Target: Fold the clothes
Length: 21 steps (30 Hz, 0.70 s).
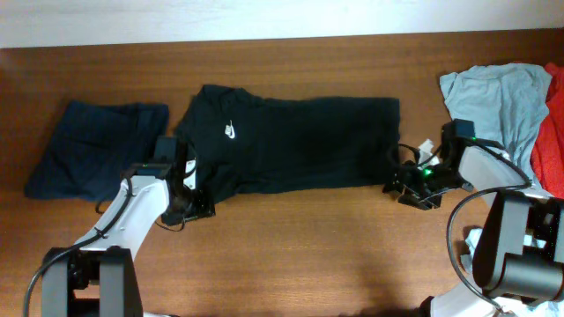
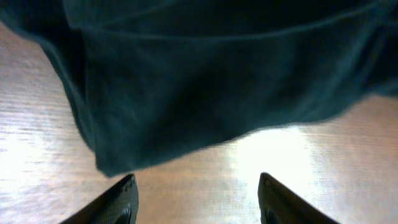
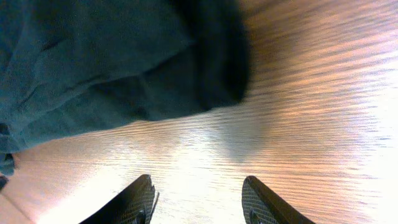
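The left fingers (image 2: 118, 202) are spread wide with nothing in them. The edge of the black T-shirt (image 2: 205, 81) lies on the bench (image 2: 280, 155) just in front of them. The right fingers (image 3: 134, 202) are spread wide and bare too, with a corner of the same shirt just ahead of them.

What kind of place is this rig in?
Probably a lab test bench for clothes folding: a plain wooden table, a black T-shirt spread flat, and a light-blue garment and red garment heaped at one edge.
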Motion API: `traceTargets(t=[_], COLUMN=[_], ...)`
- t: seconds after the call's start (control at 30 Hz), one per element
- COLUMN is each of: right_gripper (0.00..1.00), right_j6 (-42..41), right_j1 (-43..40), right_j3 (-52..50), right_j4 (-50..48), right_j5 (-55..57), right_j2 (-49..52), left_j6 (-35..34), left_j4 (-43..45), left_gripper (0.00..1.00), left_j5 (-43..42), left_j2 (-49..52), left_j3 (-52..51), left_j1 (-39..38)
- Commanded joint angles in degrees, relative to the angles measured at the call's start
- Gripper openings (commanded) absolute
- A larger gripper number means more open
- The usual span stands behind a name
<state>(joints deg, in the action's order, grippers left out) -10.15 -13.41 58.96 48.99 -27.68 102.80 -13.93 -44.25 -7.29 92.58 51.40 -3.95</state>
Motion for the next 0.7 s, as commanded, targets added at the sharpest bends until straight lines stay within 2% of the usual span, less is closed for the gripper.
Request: traceTargets(t=[0.0, 0.17, 0.67], right_gripper=[0.51, 0.51, 0.52], right_j6=[0.92, 0.92, 0.92], right_j1=[-0.92, -0.81, -0.81], right_j3=[-0.24, -0.24, -0.24], right_j4=[0.37, 0.33, 0.48], right_j5=[0.46, 0.48, 0.46], right_j2=[-1.51, -1.51, -1.51], left_j6=[-10.27, -16.31, -17.59], left_j4=[2.86, 7.08, 8.33], left_gripper=[0.61, 0.63, 0.62], left_j5=[1.07, 5.11, 12.11], left_j2=[-0.68, -0.68, -0.68], left_j3=[-2.56, -3.63, -3.63], left_j1=[0.37, 0.37, 0.37])
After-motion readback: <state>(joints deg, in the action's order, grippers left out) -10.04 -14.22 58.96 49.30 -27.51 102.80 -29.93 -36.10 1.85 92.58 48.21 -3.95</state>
